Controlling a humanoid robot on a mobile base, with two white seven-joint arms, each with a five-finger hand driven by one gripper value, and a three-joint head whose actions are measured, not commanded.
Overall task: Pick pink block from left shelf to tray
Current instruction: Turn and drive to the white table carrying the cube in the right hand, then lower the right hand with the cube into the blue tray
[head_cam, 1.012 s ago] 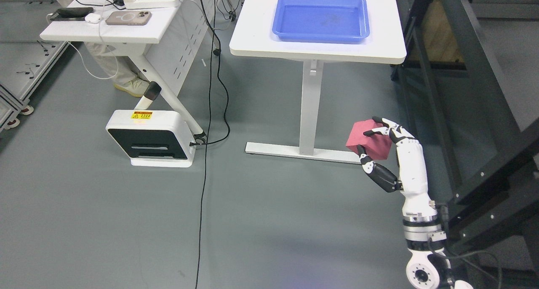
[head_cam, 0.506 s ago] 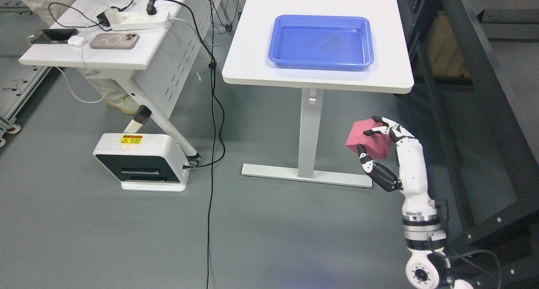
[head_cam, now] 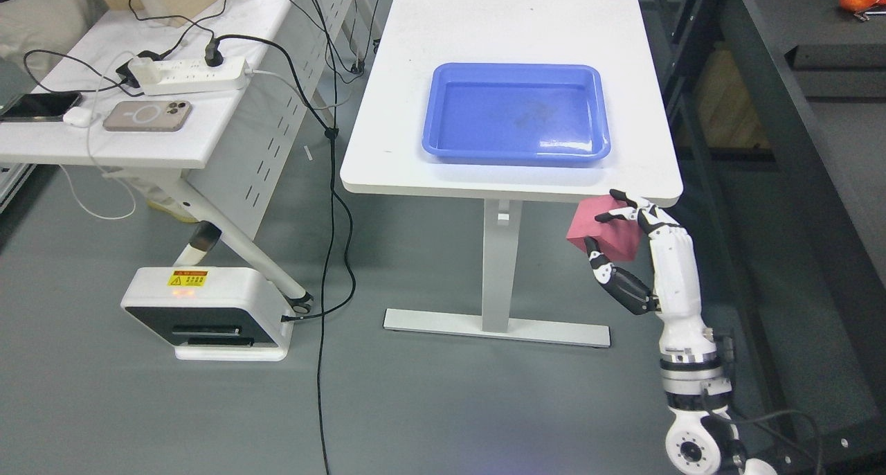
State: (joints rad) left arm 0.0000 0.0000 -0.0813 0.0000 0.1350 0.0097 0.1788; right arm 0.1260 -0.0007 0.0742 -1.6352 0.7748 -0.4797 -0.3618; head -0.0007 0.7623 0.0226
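1. nearest, at the lower right, the robot's right arm rises from the bottom edge, white forearm upright above a silver wrist joint.
2. the right hand (head_cam: 633, 253) has its fingers curled around the pink block (head_cam: 601, 230), thumb under its near lower edge and fingertips over its top right corner; the block is held in the air, tilted, above the grey floor.
3. the block sits just below and in front of the near right corner of the white table (head_cam: 415, 163), not on it.
4. to the left on the floor stands a white and black box unit (head_cam: 208, 314) with a yellow warning label, a black cable (head_cam: 331, 253) trailing past it.
5. farther, on the table, lies the blue tray (head_cam: 443, 146), with nothing in it.
6. at far left a second white desk (head_cam: 104, 156) carries a power strip (head_cam: 190, 75) and two phones.
7. a dark shelf frame (head_cam: 782, 115) runs along the right side.
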